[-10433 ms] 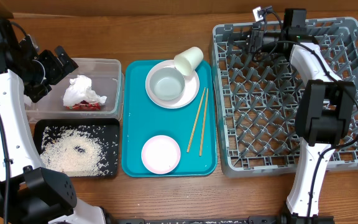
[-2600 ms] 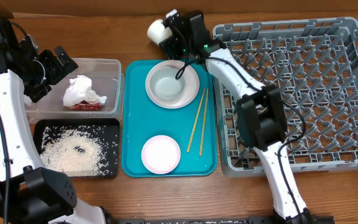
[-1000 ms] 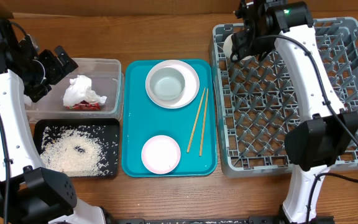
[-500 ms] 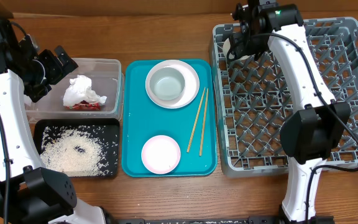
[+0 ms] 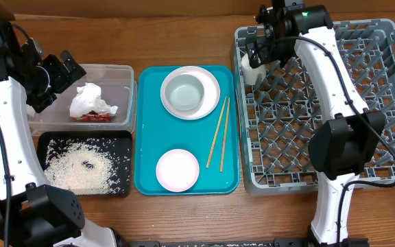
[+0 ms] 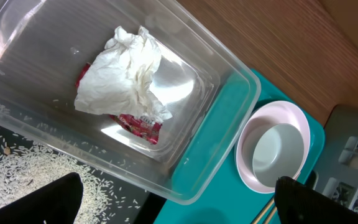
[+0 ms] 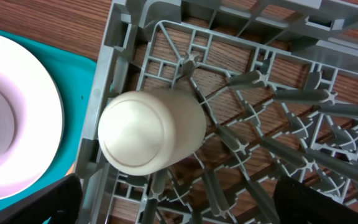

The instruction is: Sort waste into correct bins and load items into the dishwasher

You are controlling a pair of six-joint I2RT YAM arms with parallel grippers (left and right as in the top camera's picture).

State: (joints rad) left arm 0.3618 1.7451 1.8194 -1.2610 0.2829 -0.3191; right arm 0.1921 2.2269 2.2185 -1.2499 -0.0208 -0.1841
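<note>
Hanging over the dish rack (image 5: 389, 96), right fingers (image 7: 23, 202) spread above the cup (image 7: 151, 130).

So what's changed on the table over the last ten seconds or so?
The cup left the big plate on the teal tray: the right arm carried it over into the far left corner of the grey rack. The right fingers have opened and let it go. The bowl, small plate, chopsticks, napkin, sauce packet, rice and left arm stayed put.

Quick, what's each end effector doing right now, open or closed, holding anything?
Left end effector: open, empty.
Right end effector: open, empty, over the cup.
</note>
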